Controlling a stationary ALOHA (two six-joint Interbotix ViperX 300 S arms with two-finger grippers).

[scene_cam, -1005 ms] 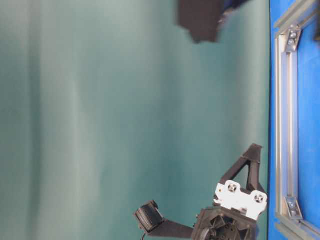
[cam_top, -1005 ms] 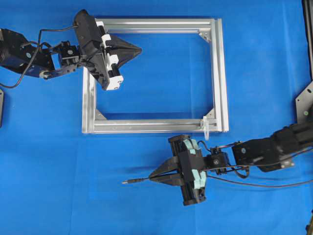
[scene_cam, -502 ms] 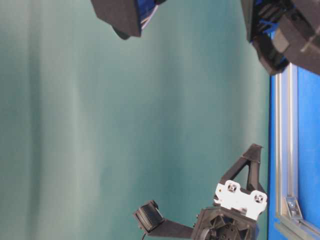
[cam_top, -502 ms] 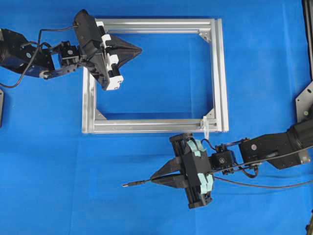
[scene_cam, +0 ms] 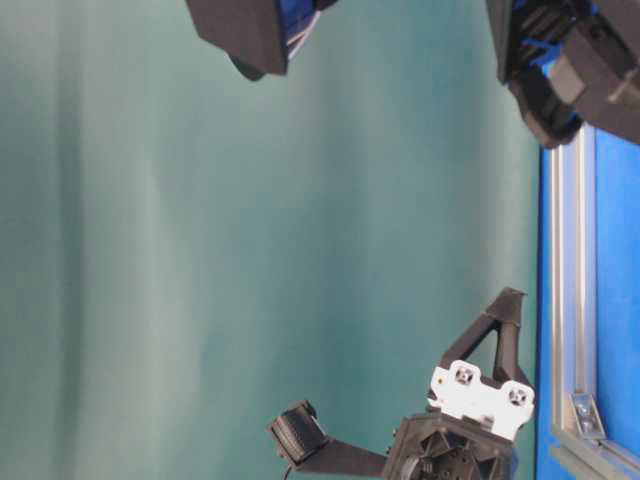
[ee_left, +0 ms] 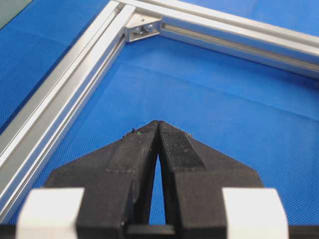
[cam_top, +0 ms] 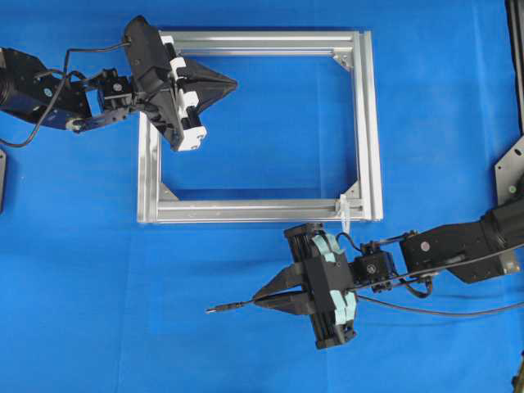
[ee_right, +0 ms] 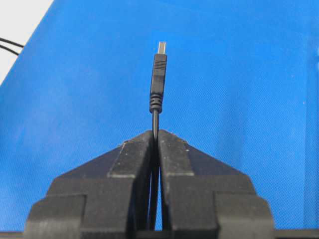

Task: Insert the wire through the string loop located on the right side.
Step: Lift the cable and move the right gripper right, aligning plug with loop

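The wire (cam_top: 229,306) is a thin black cable held in my right gripper (cam_top: 255,301), which is shut on it just behind the plug. The plug tip (cam_top: 208,309) sticks out to the left over the blue mat, below the frame. In the right wrist view the plug (ee_right: 158,74) stands straight out ahead of the right gripper (ee_right: 155,132). The string loop (cam_top: 345,214) is a small whitish loop at the lower right corner of the aluminium frame (cam_top: 368,123), up and to the right of the right gripper. My left gripper (cam_top: 235,83) is shut and empty over the frame's upper left part.
My own cable runs right along the right arm. In the left wrist view a frame rail (ee_left: 60,94) and a corner bracket (ee_left: 142,30) lie ahead of the left gripper (ee_left: 158,122). A black fixture (cam_top: 512,176) sits at the right edge.
My right gripper has risen slightly with the wire, and its arm has changed posture. The left arm has not moved.
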